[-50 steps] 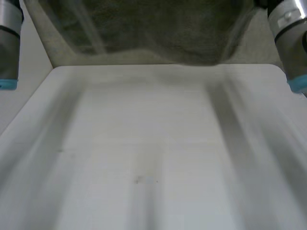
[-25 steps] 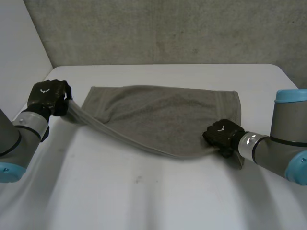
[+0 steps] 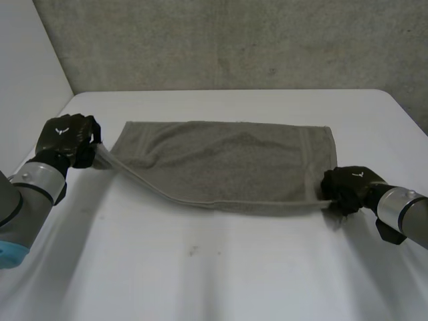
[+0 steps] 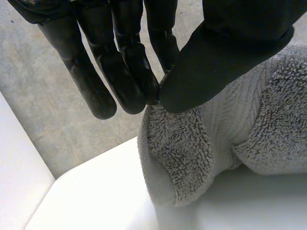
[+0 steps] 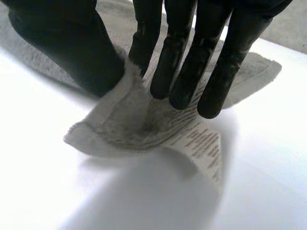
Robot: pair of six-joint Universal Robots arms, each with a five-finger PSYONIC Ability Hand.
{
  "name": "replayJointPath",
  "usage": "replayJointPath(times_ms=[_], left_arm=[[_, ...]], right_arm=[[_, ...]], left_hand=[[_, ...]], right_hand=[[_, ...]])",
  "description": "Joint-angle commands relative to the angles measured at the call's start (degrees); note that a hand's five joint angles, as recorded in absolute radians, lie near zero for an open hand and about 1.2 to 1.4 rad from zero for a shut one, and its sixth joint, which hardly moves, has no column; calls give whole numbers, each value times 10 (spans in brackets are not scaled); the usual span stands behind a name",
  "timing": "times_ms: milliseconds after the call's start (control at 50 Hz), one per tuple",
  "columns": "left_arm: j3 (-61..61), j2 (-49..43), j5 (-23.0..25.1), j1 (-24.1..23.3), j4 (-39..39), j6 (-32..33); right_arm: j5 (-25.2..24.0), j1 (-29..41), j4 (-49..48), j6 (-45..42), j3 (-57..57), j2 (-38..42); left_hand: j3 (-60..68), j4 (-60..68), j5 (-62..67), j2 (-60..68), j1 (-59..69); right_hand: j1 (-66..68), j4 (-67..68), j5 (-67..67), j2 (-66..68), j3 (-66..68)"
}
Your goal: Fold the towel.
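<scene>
One grey towel lay spread across the middle of the white table, its far edge flat and running parallel to the table's far edge. There were two black hands on it, one at each end of its near edge! The left hand sat close to the table's left edge, and a narrow strip of cloth rose off the surface to meet it. The right hand was down low near the table's right edge, at the towel's near right corner. From the head view, that was one towel, one table, two hands, and the cloth drawn long between them. The left wrist view came in closer. There the left hand had its thumb pressed against its fingertips, nipping a bunched wad of the towel above the table, with a rough concrete wall behind. The right wrist view added its own detail. The right hand pinched the towel's corner between thumb and straight fingers, and one white printed label hung from that corner just over the table.
</scene>
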Motion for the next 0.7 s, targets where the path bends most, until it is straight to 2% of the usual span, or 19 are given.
replayJointPath(times_ms=[20, 100, 140, 160, 200, 220, 240, 260, 300, 320, 360, 400, 500, 540, 580, 600, 640, 660, 700], left_arm=[[-12, 21, -2, 1, -35, 2], [-19, 51, -2, 4, -96, 3], [-31, 91, -2, 10, -177, 0], [-31, 91, -2, 10, -178, 0], [-51, 147, 0, 26, -268, 0], [-51, 148, 1, 26, -268, 0], [-66, 180, 3, 34, -306, 1], [-66, 180, 3, 34, -307, 1], [-93, 247, 26, 47, -365, 6], [-93, 247, 26, 47, -365, 6], [-119, 312, 68, 59, -398, 19], [-127, 337, 85, 69, -405, 25], [-132, 372, 116, 101, -402, 33], [-128, 366, 119, 103, -396, 31], [-115, 315, 117, 102, -356, 27], [-115, 315, 117, 102, -356, 27], [-92, 244, 109, 87, -295, 29], [-91, 243, 109, 87, -295, 29], [-45, 163, 91, 56, -259, 27]], right_arm=[[-1, -15, 7, -16, 6, -15], [-4, -19, 42, -55, 6, -61], [-9, -27, 119, -121, 17, -121], [-9, -27, 120, -121, 17, -121], [-10, -41, 232, -220, 27, -168], [-10, -41, 232, -221, 27, -169], [-10, -48, 295, -284, 32, -191], [-10, -48, 296, -285, 32, -192], [2, -76, 407, -403, 41, -239], [2, -76, 407, -403, 41, -239], [-8, -113, 482, -493, 34, -273], [-12, -127, 489, -516, 26, -286], [-39, -131, 459, -487, -14, -281], [-45, -126, 440, -463, -24, -270], [-39, -94, 385, -418, -62, -209], [-39, -93, 384, -417, -62, -208], [-8, -41, 343, -375, -121, -132], [-8, -41, 343, -375, -121, -132], [47, -1, 318, -355, -174, -73]], left_hand=[[103, 102, 112, 102, 141], [103, 102, 112, 102, 141], [103, 102, 112, 102, 141], [103, 102, 112, 102, 141], [103, 102, 112, 102, 141], [103, 102, 112, 102, 141], [103, 102, 112, 102, 141], [103, 102, 112, 102, 141], [103, 102, 112, 102, 141], [103, 102, 112, 102, 141], [103, 102, 112, 102, 141], [103, 102, 112, 102, 141], [103, 102, 112, 102, 141], [103, 102, 112, 102, 141], [103, 102, 112, 102, 141], [103, 102, 112, 102, 141], [103, 102, 112, 102, 141], [103, 102, 112, 102, 141], [103, 102, 112, 102, 141]], right_hand=[[268, 179, 196, 172, 179], [268, 179, 196, 172, 179], [268, 179, 196, 172, 179], [268, 179, 196, 172, 179], [268, 179, 196, 172, 179], [268, 179, 196, 172, 179], [268, 179, 196, 172, 179], [268, 179, 196, 172, 179], [268, 179, 196, 172, 179], [268, 179, 196, 172, 179], [268, 179, 196, 172, 179], [268, 179, 196, 172, 179], [268, 179, 196, 172, 179], [268, 179, 196, 172, 179], [268, 179, 196, 172, 179], [268, 179, 196, 172, 179], [268, 179, 196, 172, 179], [268, 179, 196, 172, 179], [268, 179, 196, 172, 179]])
